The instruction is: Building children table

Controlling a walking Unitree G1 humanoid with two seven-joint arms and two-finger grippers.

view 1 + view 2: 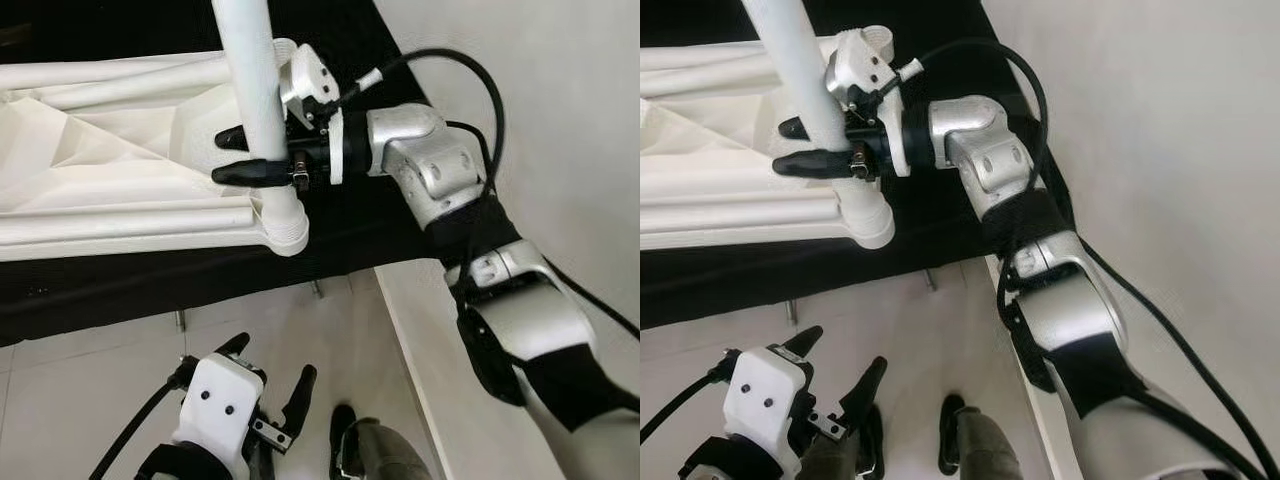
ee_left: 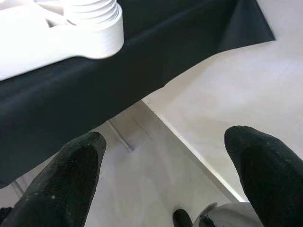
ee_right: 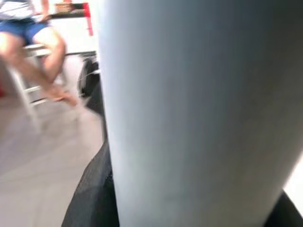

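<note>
Right tool [image 1: 232, 155] clasps the smooth white table leg [image 1: 252, 80].

The right gripper [image 1: 232, 155] reaches toward nine o'clock, fingers clamped. The left gripper [image 1: 272, 372] hangs at six o'clock, fingers spread.

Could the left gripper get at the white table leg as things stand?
Probably yes. The left gripper hangs open in front of the black-covered surface, and the white table leg stands near its edge; only the right gripper, shut on the leg, takes up part of it.
</note>
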